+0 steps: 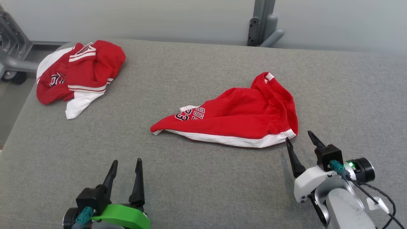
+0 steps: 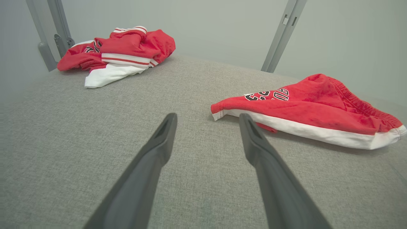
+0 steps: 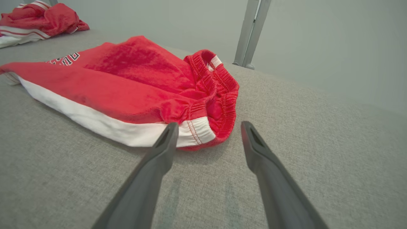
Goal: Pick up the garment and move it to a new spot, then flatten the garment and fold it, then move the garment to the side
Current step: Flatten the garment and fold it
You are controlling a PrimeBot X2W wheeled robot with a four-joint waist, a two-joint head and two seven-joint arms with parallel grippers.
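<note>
- Head view: red shorts (image 1: pixel 241 117) crumpled on grey padded table (image 1: pixel 190 190), right of centre. White hem band (image 1: pixel 222 139) toward near edge, elastic waistband (image 1: pixel 286 101) at right end, lettering (image 1: pixel 190 114) at left end.
- Same view, near right: right gripper (image 1: pixel 299 136) just beside the shorts' near right corner, fingers spread wide, nothing between them. One fingertip right at the white corner; contact impossible to tell.
- At near left, left gripper (image 1: pixel 127 161) over bare cloth, well apart from the shorts, fingers likewise spread wide and holding nothing.
- Far left corner: red-and-white jersey (image 1: pixel 79 73) bunched up, well apart from the shorts. Beyond far edge, grey post (image 1: pixel 262 22); off far left, wheeled grey frame (image 1: pixel 12 54).
- Right wrist view, added detail: gathered elastic of the waistband facing the fingers, red stitching on the white corner, white tag (image 3: pixel 217 61) inside the far waistband edge. Left finger drawn across the white corner, right finger over bare table.
- Left wrist view, added detail: small red flap tucked under the white band at the shorts' left tip. Right fingertip seemingly against that tip, but head view puts a clear gap between them.
</note>
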